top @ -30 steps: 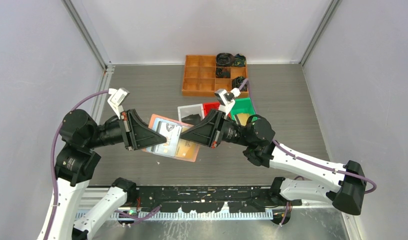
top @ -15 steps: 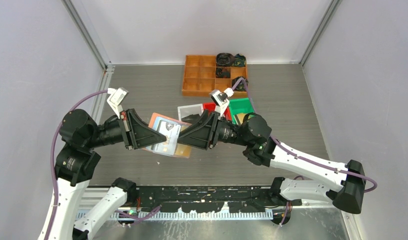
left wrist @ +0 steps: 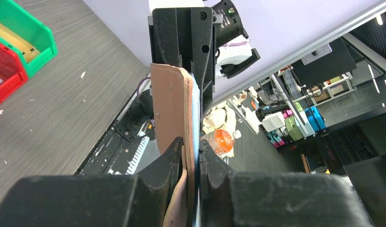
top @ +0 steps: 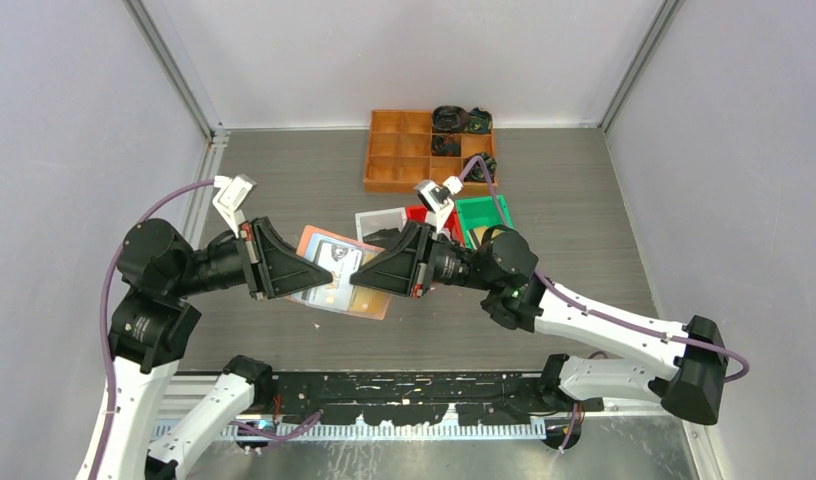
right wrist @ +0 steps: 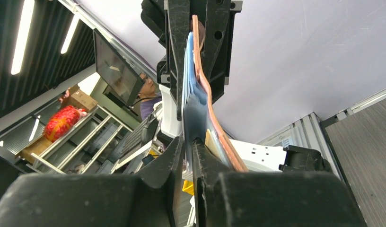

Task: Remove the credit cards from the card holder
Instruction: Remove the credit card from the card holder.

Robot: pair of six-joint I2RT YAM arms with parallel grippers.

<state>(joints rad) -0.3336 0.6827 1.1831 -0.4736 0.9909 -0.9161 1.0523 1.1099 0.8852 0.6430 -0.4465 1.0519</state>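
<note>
As it gapes, card holder (left wrist: 170, 104) bends.

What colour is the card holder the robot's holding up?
The card holder is pinkish tan outside, with pale blue pockets inside. The right wrist view shows it best.

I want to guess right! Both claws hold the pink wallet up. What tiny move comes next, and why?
Probably the left gripper opens a little: the right one looks pinched on a grey-blue card, while the left gripper clamps the card holder, so it could take a fresh grip.

White arms (top: 124, 410), black joints (top: 156, 256), purple cables (top: 108, 290)
</note>
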